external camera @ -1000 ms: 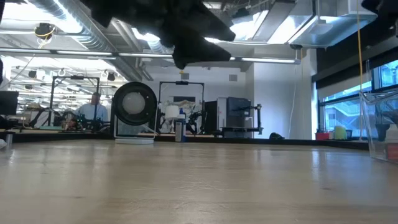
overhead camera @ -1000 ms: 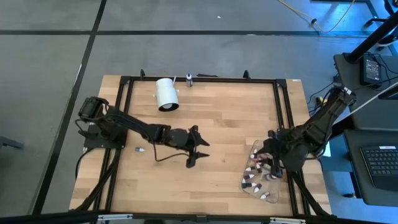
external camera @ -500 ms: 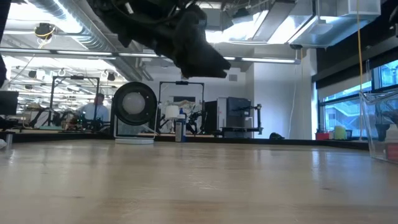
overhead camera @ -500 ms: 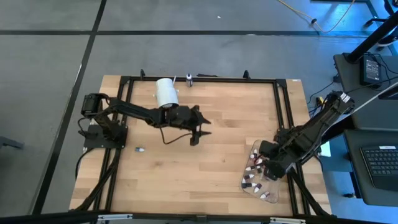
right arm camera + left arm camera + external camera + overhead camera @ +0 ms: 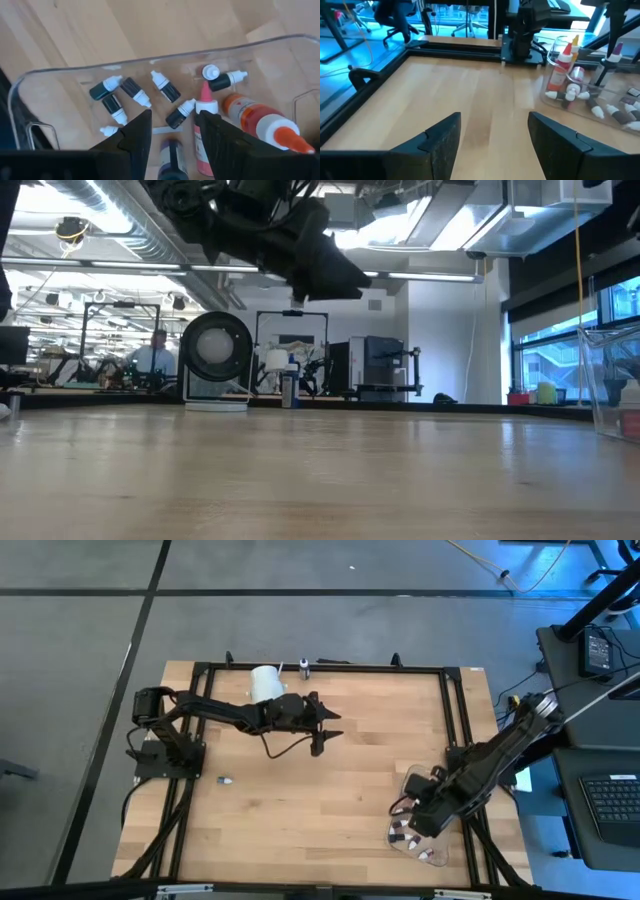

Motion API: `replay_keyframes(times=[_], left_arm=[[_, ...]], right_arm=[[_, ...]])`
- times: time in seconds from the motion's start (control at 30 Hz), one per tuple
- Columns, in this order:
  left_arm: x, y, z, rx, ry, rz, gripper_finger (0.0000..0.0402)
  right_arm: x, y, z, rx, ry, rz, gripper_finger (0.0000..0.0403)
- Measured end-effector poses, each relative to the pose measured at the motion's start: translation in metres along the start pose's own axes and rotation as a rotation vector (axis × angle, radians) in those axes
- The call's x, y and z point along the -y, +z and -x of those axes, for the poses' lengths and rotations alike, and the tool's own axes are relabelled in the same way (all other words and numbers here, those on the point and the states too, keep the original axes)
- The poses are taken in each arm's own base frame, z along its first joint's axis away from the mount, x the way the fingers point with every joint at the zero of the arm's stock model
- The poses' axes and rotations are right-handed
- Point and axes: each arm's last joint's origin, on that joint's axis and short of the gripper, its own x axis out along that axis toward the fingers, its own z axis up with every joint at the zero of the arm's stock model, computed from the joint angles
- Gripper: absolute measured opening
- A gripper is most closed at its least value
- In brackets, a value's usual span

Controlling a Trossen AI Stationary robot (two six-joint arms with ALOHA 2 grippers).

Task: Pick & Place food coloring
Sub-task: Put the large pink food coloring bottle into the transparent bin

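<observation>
Several tiny food coloring bottles [image 5: 134, 90] with white caps lie in a clear plastic bin [image 5: 165, 59] at the table's near right, beside taller pink [image 5: 202, 112] and orange [image 5: 252, 117] squeeze bottles. My right gripper [image 5: 173, 114] hovers open above the bin [image 5: 402, 840], pointing down, touching nothing. One tiny bottle [image 5: 226, 781] lies alone on the table at the left. My left gripper [image 5: 327, 732] hangs open and empty above the table's middle, toward the far side, fingers spread [image 5: 495, 116].
A large white cylinder [image 5: 265, 681] lies at the table's far side beside the left arm. A small object [image 5: 303, 666] stands just in front of the far frame rail. Black frame rails [image 5: 455, 710] edge the table. Bare wood lies between the two arms.
My left gripper has swung toward the table's far edge, staying open and above the wood. My right gripper has sunk toward the bin and shifted toward the near edge, its wrist rolling and tipping to point more steeply down.
</observation>
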Motion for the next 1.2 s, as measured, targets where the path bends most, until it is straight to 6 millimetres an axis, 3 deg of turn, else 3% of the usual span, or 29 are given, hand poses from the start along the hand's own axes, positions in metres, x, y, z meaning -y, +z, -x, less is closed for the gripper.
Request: replay_keyframes(times=[0.33, 0.6, 0.97, 1.2], left_arm=[[0.000, 0.000, 0.000, 0.002, 0.003, -0.117, 0.0230], [0.000, 0.000, 0.000, -0.004, 0.003, -0.139, 0.0227], [0.000, 0.000, 0.000, -0.002, 0.002, -0.091, 0.0230], [0.005, -0.006, 0.000, -0.064, -0.010, -0.031, 0.0227]], right_arm=[[-0.018, 0.003, -0.013, 0.005, 0.068, 0.042, 0.0166], [-0.004, 0.007, -0.020, -0.081, -0.086, 0.059, 0.0166], [-0.008, 0.010, -0.021, -0.027, -0.054, 0.045, 0.0167], [-0.009, 0.010, -0.022, -0.026, -0.054, -0.068, 0.0231]])
